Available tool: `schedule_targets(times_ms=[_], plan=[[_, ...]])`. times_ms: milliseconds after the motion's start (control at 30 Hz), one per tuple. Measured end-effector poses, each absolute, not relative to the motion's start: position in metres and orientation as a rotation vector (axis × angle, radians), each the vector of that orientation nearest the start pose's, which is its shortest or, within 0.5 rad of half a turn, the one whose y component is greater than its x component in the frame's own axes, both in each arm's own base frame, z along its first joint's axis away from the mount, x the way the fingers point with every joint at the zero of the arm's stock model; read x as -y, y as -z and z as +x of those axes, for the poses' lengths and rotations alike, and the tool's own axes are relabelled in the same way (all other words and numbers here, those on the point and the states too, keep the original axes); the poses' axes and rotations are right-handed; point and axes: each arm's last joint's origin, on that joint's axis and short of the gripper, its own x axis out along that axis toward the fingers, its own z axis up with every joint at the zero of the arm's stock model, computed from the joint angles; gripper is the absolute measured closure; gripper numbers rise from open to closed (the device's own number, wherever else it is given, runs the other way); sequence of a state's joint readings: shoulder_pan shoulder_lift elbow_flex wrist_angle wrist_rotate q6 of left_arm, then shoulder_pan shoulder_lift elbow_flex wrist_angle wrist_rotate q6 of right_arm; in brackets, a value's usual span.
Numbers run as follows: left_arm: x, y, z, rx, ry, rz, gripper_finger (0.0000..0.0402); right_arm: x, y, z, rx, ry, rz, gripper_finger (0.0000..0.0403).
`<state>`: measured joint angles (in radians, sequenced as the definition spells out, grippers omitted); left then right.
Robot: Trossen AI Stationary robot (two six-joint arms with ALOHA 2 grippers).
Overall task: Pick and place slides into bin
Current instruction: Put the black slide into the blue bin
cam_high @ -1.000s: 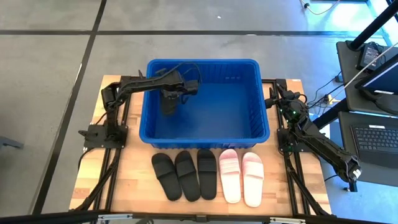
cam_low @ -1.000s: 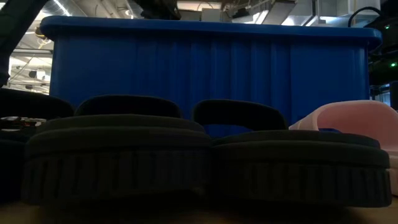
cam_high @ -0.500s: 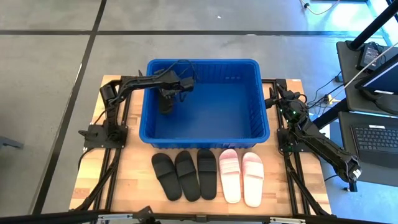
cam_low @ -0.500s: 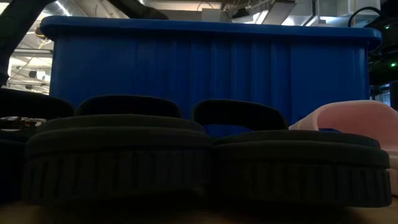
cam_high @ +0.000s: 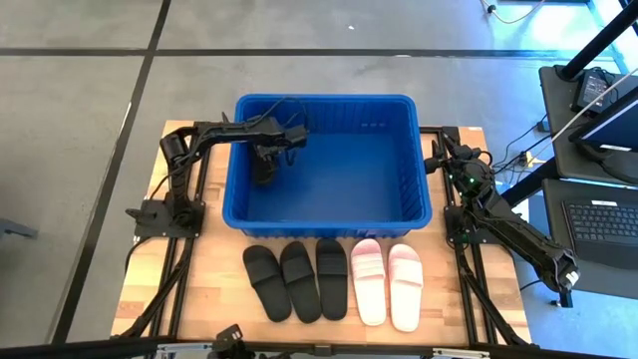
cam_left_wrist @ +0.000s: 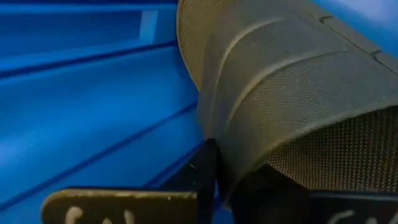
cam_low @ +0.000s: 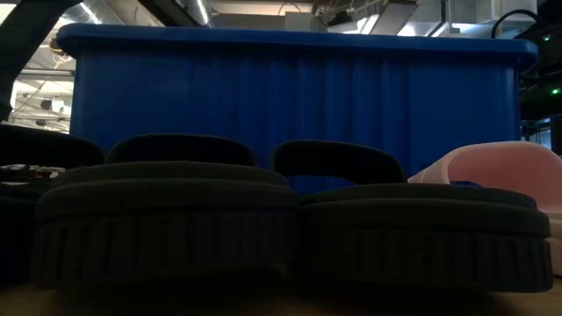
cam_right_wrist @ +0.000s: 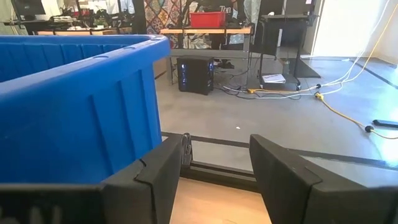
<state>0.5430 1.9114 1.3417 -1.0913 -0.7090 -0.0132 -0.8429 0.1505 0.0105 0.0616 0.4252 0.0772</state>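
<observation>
The wooden bench [cam_high: 199, 299] carries everything here. Biggest on it is the blue bin [cam_high: 334, 108], sitting at the far half between the two arms; in the low view its ribbed wall [cam_low: 290, 105] fills the background behind the footwear.

The left arm reaches over the bin's left rim, and the left gripper [cam_high: 265, 168] hangs down inside the bin near its left wall, jaws clamped on a black slide [cam_high: 263, 163]. The left wrist view shows that slide's textured strap and sole [cam_left_wrist: 292, 93] close up — pinched against a dark finger [cam_left_wrist: 208, 168], with the bin's blue interior behind it.

The right arm waits off the bin's right side, its right gripper [cam_high: 435, 166] just beside the outer wall. In the right wrist view its fingers [cam_right_wrist: 155, 174] stand apart with nothing between them.

In front of the bin, five slides lie side by side in a row: three black ones [cam_high: 296, 280] on the left, toes toward the bin, and two pink ones [cam_high: 387, 283] on the right — each touching or nearly touching its neighbour.
</observation>
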Motion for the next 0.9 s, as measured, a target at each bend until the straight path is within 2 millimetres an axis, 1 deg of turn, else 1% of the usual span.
schedule_targets(times_ms=[300,400,500,767,900], plan=[[-0.1904,-0.181,0.2836,-1.707,-0.96,0.142,0.0376,0.0854,-0.1609,0.0601,-0.035,1.27,0.082,0.021],[-0.1904,-0.181,0.2836,-1.703,-0.967,0.136,0.0368,0.0854,-0.1609,0.0601,-0.035,1.27,0.082,0.021],[-0.1904,-0.181,0.2836,-1.7,-0.971,0.131,0.0347,0.0854,-0.1609,0.0601,-0.035,1.27,0.082,0.021],[-0.1899,-0.181,0.2829,-1.714,-0.958,0.134,0.0264,0.0854,-0.1609,0.0601,-0.035,1.27,0.082,0.021],[-0.1886,-0.1803,0.2825,-1.722,-0.925,0.1,0.0242,0.0854,-0.1609,0.0601,-0.035,1.27,0.082,0.021]])
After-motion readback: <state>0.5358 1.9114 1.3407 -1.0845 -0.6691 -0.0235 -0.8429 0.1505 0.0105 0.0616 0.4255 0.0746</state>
